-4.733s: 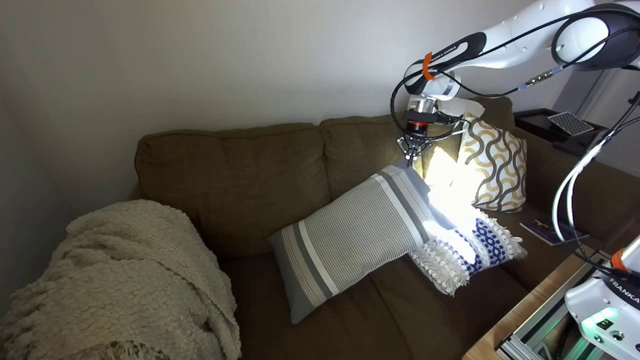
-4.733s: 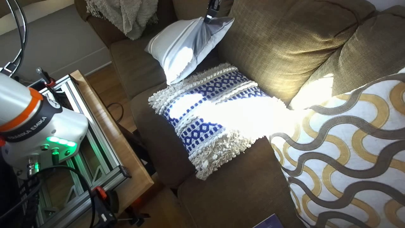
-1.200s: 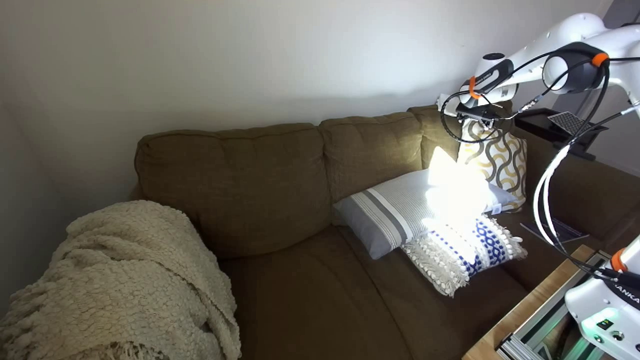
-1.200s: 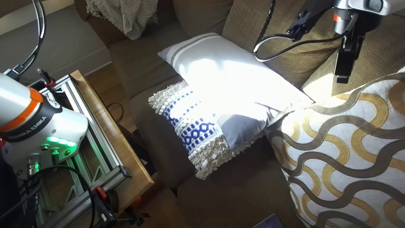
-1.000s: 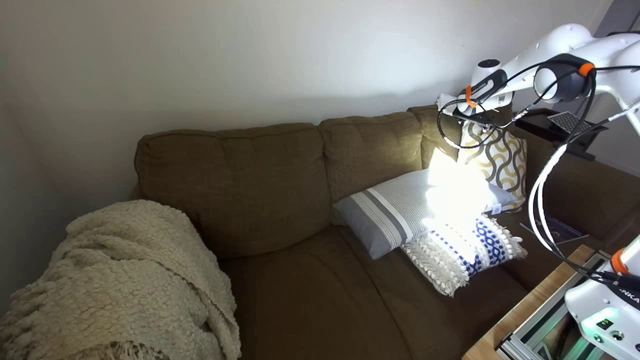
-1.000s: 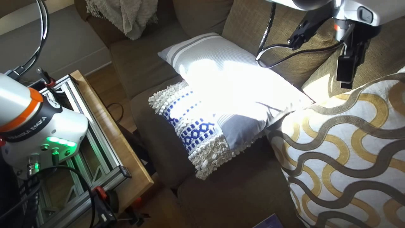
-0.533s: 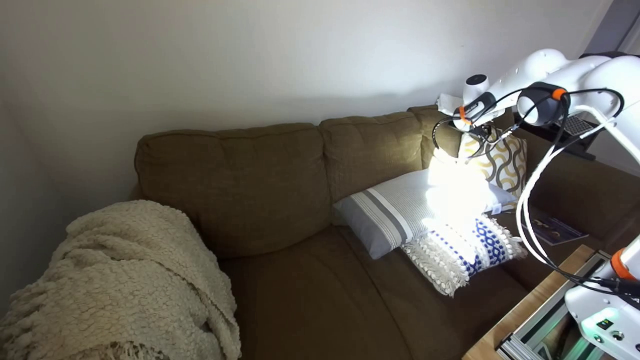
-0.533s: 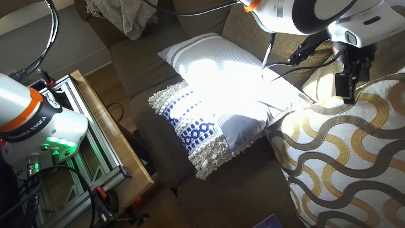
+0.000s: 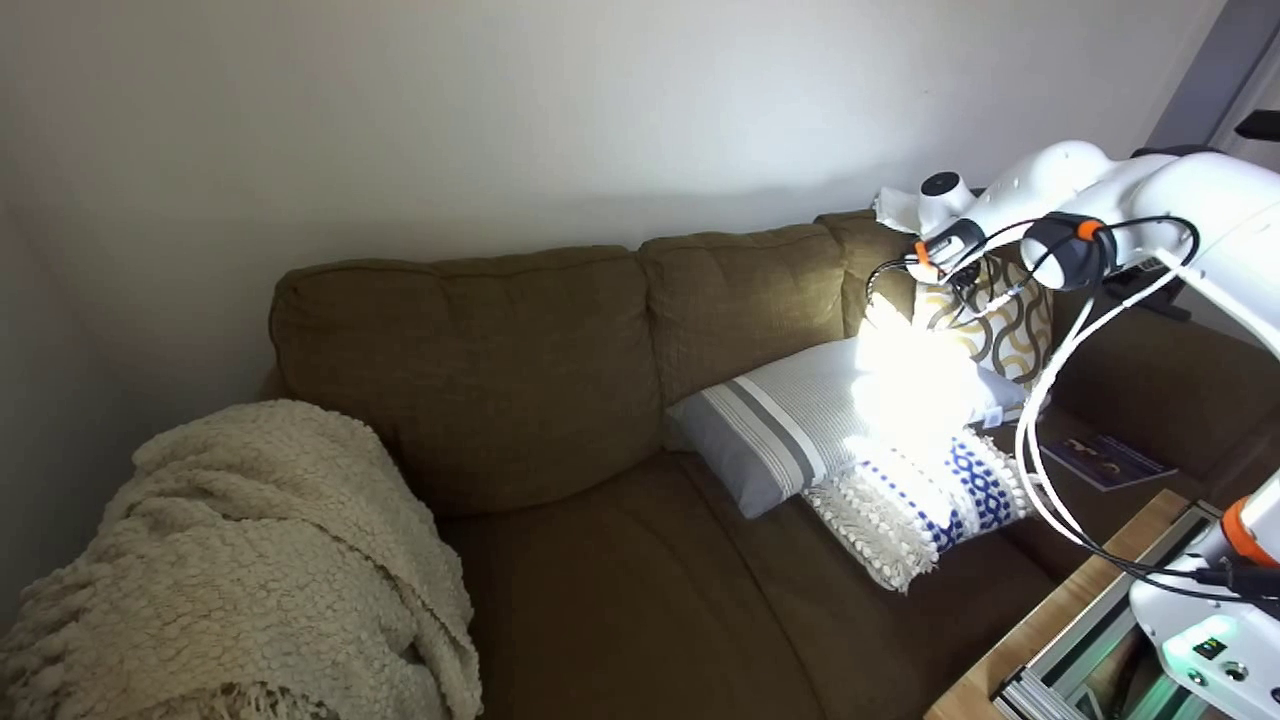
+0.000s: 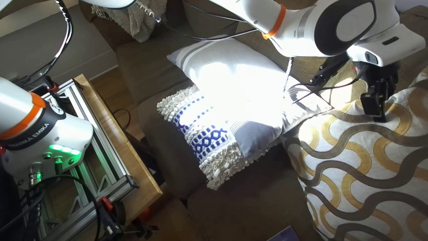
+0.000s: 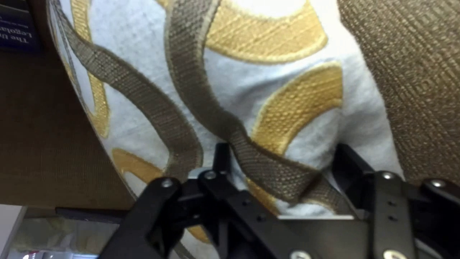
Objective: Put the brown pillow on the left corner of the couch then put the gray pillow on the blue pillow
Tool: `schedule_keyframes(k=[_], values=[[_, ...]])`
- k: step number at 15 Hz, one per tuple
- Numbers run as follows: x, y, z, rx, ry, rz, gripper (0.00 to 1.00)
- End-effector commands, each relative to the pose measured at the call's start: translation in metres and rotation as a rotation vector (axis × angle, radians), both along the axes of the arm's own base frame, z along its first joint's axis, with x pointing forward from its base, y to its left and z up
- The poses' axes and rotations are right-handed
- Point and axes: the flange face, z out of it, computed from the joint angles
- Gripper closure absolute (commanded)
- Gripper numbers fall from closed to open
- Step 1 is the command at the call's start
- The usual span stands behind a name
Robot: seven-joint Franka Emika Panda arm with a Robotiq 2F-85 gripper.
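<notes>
White cloth with gold and brown waves is seen on the square throw pillow (image 10: 354,167), the task's brown one, which is leaned against the olive-brown fabric couch (image 9: 470,390) at the right of both exterior views. Low in the wrist view, the jaws of the black gripper (image 11: 282,154) are spread, with a loose fold of cloth between them, not yet firmly pinched. Probably a better seating of this pillow is intended: the fold should be caught deeply, since soft cloth may slip, and be drawn gently towards the brown armrest (image 9: 1145,370). The long gray-and-white striped pillow (image 9: 815,400), lying partly on the fringed white-and-blue knit pillow (image 10: 209,140), should not be dragged along. No container is recognised with certainty.
</notes>
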Motion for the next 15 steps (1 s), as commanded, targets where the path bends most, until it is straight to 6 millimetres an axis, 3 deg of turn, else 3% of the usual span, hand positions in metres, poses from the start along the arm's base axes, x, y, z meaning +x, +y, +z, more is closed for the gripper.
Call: schedule_keyframes(k=[1, 7, 13, 15], values=[[-0.002, -0.020, -0.004, -0.080, 0.009, 0.023, 0.56], [-0.020, -0.058, 0.040, -0.149, -0.023, -0.014, 0.99], [-0.039, -0.091, 0.093, -0.269, -0.074, -0.062, 0.97], [-0.051, -0.106, 0.103, -0.284, -0.095, -0.122, 0.97]])
